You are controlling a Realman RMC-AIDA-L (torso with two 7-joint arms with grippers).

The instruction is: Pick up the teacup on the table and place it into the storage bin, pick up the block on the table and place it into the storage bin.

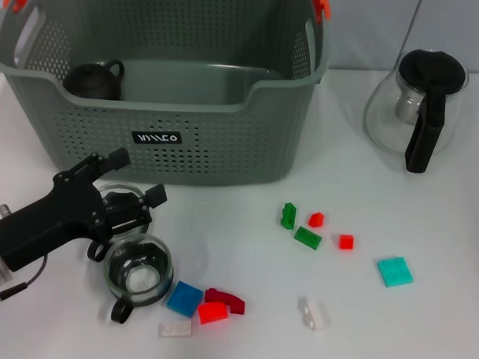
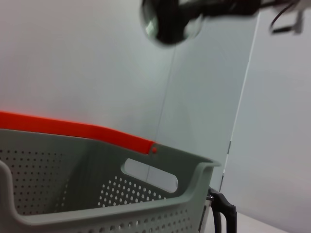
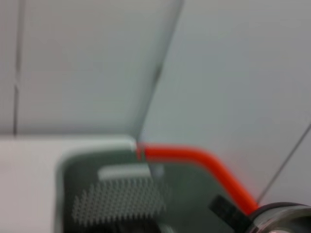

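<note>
White tabletop point(image 1: 423, 328): left gripper point(image 1: 132, 203) over rounded glass teacup point(image 1: 139, 270).

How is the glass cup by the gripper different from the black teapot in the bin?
The glass cup is clear, the teapot opaque black. The cup stands on the table in front of the bin, the teapot inside it, at the corner on the robot's left. The left gripper hovers just behind the cup, while nothing is near the teapot. Both are upright, rounded and have a dark handle.
</note>
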